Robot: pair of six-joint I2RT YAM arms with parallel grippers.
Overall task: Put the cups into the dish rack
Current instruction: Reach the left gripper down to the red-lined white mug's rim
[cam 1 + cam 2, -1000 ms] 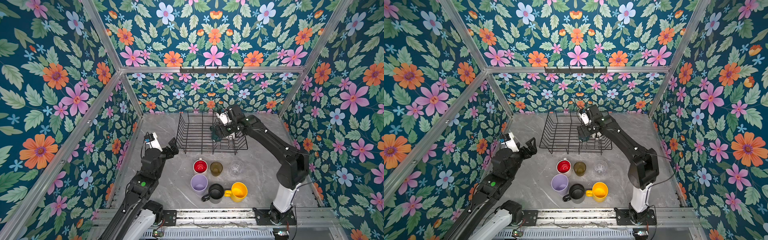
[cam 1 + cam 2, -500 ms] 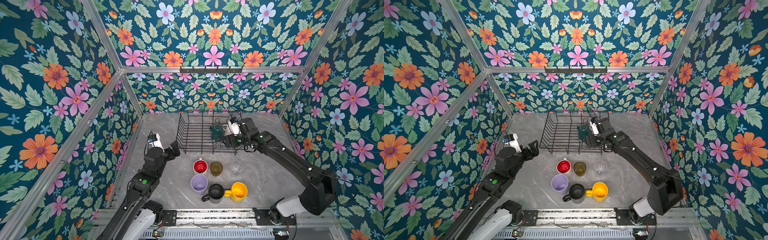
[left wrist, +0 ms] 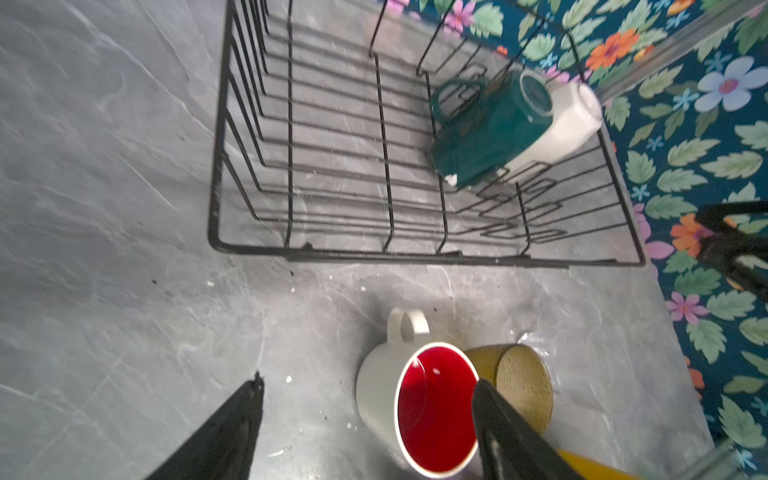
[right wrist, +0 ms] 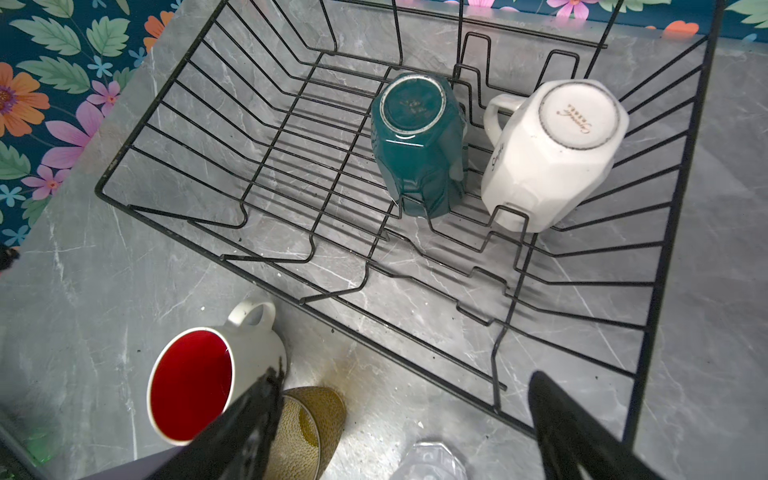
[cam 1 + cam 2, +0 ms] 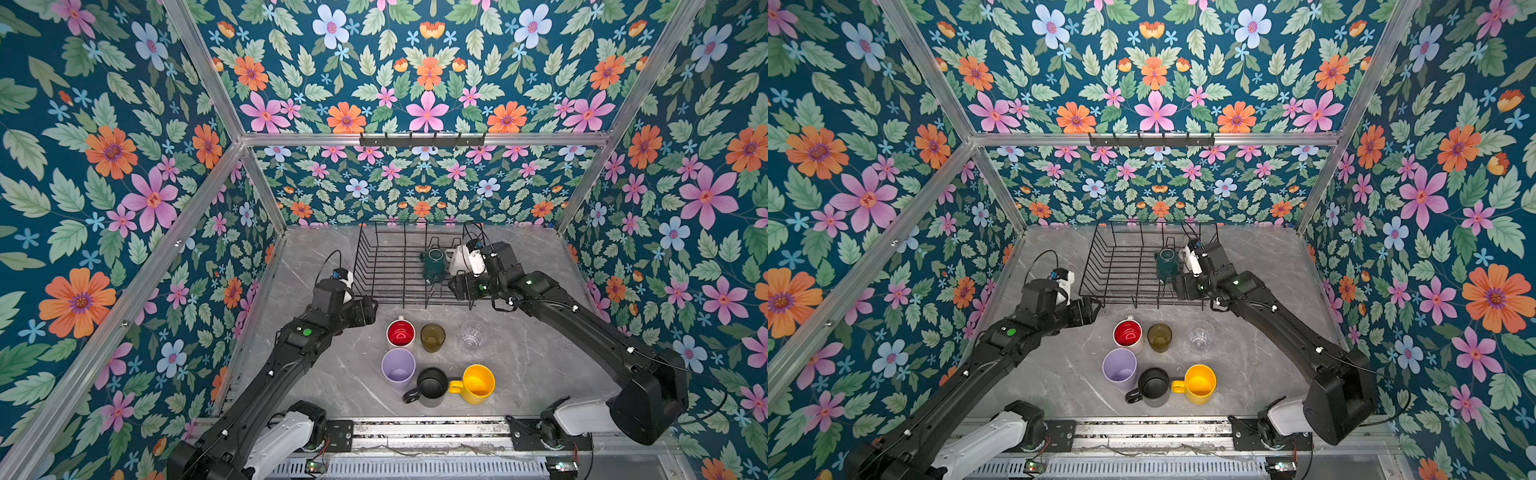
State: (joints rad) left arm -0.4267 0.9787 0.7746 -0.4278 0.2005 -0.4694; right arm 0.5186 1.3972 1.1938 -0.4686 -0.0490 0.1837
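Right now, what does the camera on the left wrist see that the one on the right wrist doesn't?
Only the left wrist view: a sliver of the yellow mug at the frame edge, and the handle of the dark-green mug.
Only the right wrist view: the script printed on the base of the tall cream mug, and the clear glass seen plainly.
Both: the dish rack holding those two mugs bases up, and the white mug red inside beside the amber glass on the table.

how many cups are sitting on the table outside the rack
6, in two rows before the dish rack. Rack-side row: white mug with red inside, amber glass, clear glass. Near row: lilac tumbler, black mug, yellow mug. None seems hidden.
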